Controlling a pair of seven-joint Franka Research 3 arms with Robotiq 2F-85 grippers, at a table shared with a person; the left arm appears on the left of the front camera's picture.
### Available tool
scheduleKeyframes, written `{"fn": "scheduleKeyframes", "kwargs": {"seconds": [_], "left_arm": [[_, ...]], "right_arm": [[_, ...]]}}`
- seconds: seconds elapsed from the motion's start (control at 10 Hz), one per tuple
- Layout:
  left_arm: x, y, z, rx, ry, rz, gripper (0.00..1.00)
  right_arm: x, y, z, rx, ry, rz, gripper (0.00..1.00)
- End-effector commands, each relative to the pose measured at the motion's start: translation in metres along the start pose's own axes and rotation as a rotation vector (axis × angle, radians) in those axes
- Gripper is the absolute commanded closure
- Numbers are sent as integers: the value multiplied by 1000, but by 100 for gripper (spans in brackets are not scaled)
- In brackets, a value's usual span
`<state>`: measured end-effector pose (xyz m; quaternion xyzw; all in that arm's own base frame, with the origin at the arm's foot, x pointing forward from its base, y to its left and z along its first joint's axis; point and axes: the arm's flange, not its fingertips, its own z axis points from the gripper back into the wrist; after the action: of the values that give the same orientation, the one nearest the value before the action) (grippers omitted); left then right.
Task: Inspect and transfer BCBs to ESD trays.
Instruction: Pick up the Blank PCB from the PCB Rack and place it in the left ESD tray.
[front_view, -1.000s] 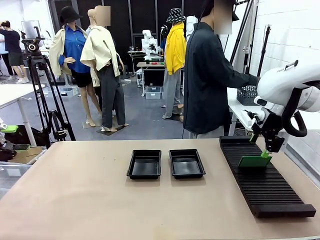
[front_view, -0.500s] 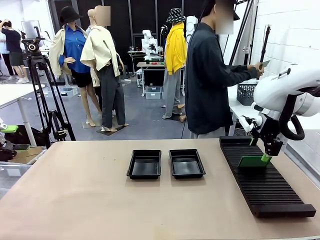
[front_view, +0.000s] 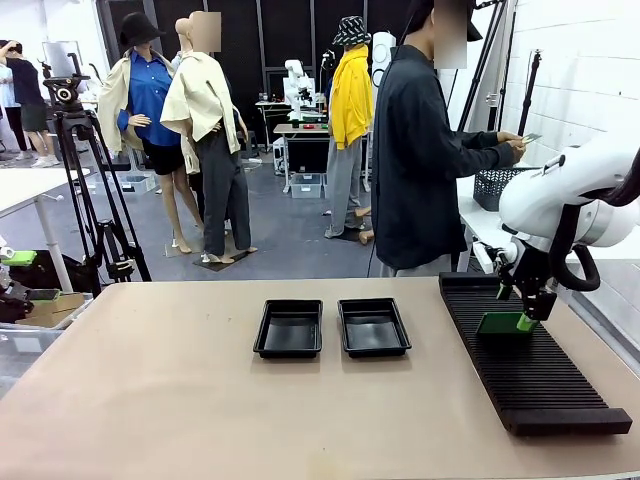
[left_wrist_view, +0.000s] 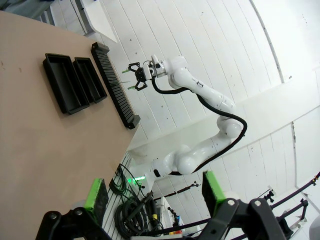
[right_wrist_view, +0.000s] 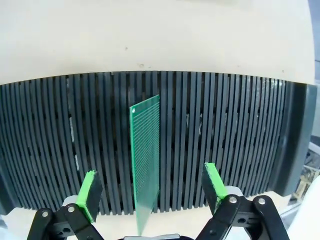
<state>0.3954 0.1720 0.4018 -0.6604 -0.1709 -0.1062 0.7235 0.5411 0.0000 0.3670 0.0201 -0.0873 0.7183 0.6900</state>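
The green board (right_wrist_view: 145, 150) stands on edge in one slot of the long black ribbed rack (front_view: 530, 385), near the middle of the rack's length, on the robot's right side of the table (front_view: 150, 400). The right gripper (front_view: 514, 306) hangs directly over it with its jaws spread wide and nothing in them. In the right wrist view the two green pads (right_wrist_view: 90, 192) sit one on each side of the board, each well clear of its faces. The board's long axis runs along the slot, across the rack's width, so its broad faces turn toward the pads. That looks like the right line-up for a pinch, which seems to need a short drop and then a close. From the front the board seems to lean a little, though I cannot tell how far. The two black trays (front_view: 287, 353) lie side by side in the middle of the table, to the robot's left of the rack. The left gripper (left_wrist_view: 154, 192) is also wide open and empty, held well away from the rack, so the right arm is clearly the nearer one.
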Motion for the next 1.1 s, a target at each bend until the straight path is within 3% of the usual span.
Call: {"fn": "scheduleKeyframes", "kwargs": {"seconds": [0.0, 1.0], "left_arm": [[-1, -1, 1, 8, -1, -2, 0], [-1, -1, 1, 8, -1, -2, 0]], "right_arm": [[4, -7, -3, -7, 41, -26, 0], [7, -14, 0, -14, 50, -30, 76]]}}
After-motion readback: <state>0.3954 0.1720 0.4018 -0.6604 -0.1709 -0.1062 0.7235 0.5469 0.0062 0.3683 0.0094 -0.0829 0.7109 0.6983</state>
